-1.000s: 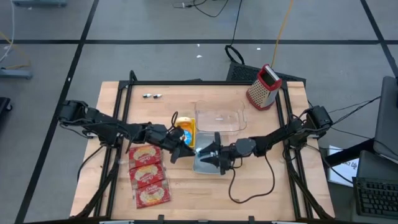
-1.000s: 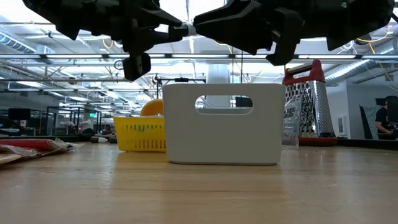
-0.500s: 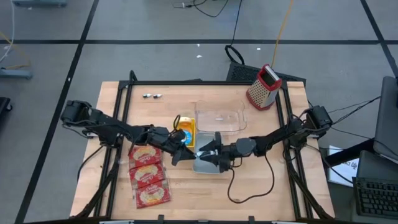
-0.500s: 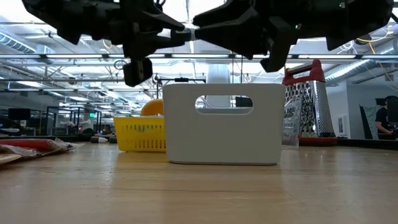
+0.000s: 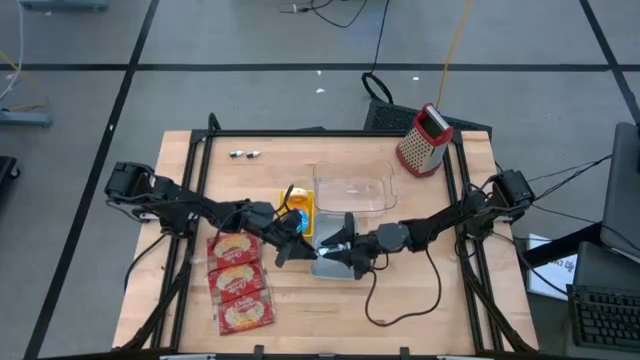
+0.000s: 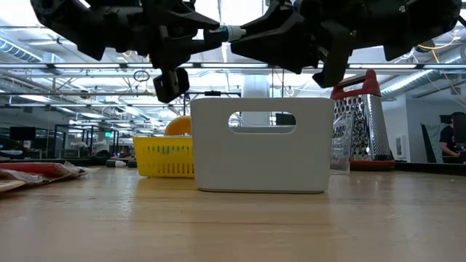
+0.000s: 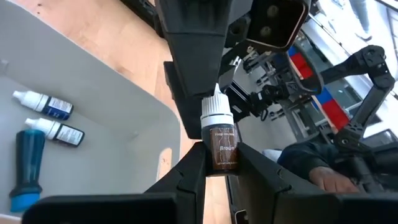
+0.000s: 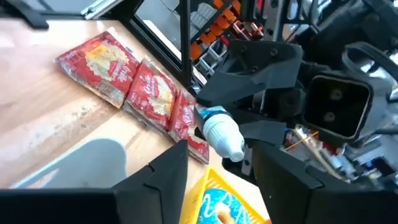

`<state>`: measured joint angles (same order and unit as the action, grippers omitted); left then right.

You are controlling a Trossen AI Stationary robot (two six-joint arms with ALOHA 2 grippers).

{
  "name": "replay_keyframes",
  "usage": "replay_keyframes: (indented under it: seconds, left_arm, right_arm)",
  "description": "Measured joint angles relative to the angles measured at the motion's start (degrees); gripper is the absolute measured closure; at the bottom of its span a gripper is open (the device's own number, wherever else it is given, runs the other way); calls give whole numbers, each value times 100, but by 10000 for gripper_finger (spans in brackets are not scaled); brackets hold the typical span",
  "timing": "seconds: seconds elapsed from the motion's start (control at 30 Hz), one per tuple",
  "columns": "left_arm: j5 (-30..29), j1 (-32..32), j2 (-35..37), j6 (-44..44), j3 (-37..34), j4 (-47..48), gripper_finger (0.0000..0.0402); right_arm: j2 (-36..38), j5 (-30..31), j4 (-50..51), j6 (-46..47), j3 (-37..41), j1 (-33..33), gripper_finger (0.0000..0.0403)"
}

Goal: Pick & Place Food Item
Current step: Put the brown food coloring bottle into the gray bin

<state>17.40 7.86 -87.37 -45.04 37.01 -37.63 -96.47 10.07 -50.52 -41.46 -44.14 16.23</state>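
Observation:
A small brown bottle (image 7: 221, 140) with a white cap (image 8: 221, 134) is held in the air by my left gripper (image 7: 221, 149). It hangs over the near-left part of the grey bin (image 5: 335, 262). My right gripper (image 8: 217, 158) faces it from the table's right, open. Its two fingers stand on either side of the cap, and I cannot tell whether they touch it. In the high view the two grippers meet at the table's middle: left gripper (image 5: 300, 243), right gripper (image 5: 328, 247). In the low view the cap (image 6: 231, 32) shows between them, above the bin (image 6: 262, 145). My left gripper pinches the bottle's lower body (image 7: 222, 165) between its two fingers. The fingers come about level from the table's left and lie along the bottle. The bottle is lifted clear over the bin, lying near level, its cap pointing away toward my right gripper.
The grey bin's floor (image 7: 106, 143) holds two small dropper bottles and a blue tube. Beside the bin stand a yellow basket (image 5: 298, 212) and a clear container (image 5: 352, 192). Red snack packets (image 5: 240, 280) lie at the near left. A red grater (image 5: 424, 140) stands at the far right.
My left gripper has edged a little toward the table's right, toward my right gripper, carrying the bottle with it. The bottle stays clear above the bin.

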Motion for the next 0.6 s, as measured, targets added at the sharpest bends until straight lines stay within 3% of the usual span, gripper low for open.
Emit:
replay_keyframes:
  seconds: [0.17,0.37,0.6]
  left_arm:
    - [98,-22,0,-15,0,12,328]
    - [116,-22,0,-73,0,20,328]
    - [133,-17,2,-291,2,-9,328]
  right_arm:
    - [0,-397,14,195,0,-4,275]
    - [0,-390,-50,194,0,27,315]
    - [0,-389,-153,173,2,79,324]
